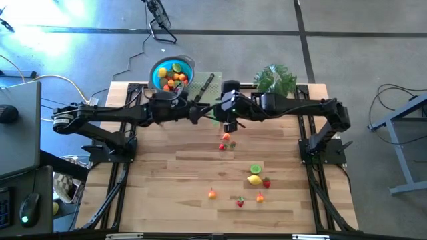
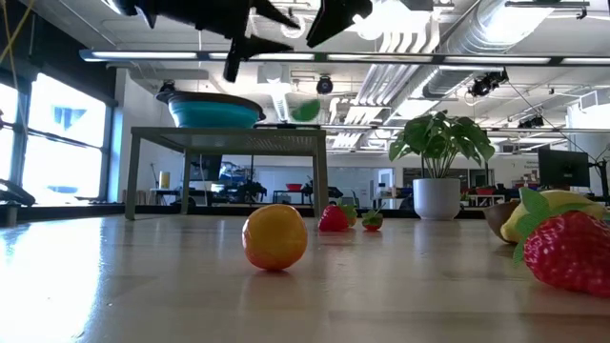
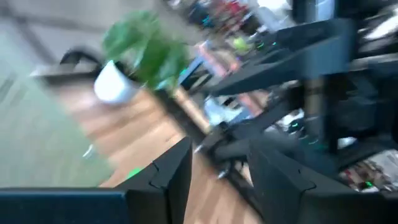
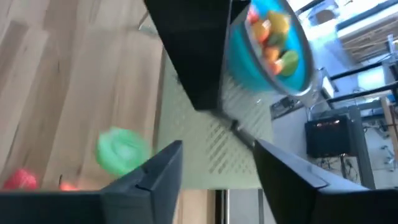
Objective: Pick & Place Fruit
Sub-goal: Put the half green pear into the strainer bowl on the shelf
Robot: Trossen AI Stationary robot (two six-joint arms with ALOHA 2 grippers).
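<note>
On the fruit (image 1: 255, 169), no writing is legible.

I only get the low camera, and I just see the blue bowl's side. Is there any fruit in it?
Observer: Yes. From above, the blue bowl holds orange, yellow and green fruit.
Operator: Is the right hand holding one?
Observer: No. Its wrist camera shows the right hand open, with nothing in it.
Operator: And the left hand?
Observer: The left hand is open too, and empty.
</note>
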